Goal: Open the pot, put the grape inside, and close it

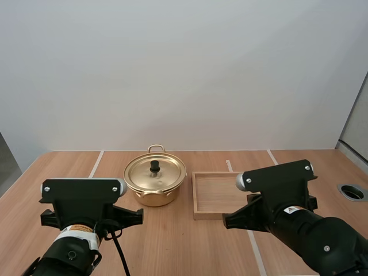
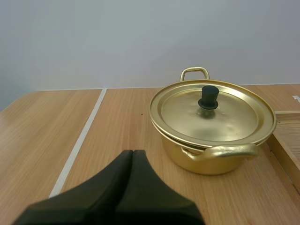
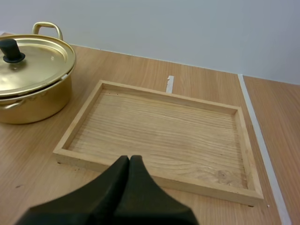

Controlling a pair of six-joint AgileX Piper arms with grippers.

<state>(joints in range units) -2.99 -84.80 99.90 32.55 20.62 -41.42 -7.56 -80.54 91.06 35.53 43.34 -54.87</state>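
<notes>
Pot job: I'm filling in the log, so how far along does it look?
The lid sits on the pot; the wooden tray holds nothing; no grape visible. Both the left gripper and right gripper are shut on nothing. This fits grape sealed inside, or never brought out.

High view looks down from behind; both low wrist views share the pot (image 2: pixel 213 126).

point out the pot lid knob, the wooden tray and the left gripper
pot lid knob (image 2: pixel 208 97), left wrist view, on the black knob's side at the lid's middle.
wooden tray (image 3: pixel 154 96), right wrist view, on the far rim.
left gripper (image 2: pixel 132 153), left wrist view, on the tips, which lie together as one wedge.
</notes>
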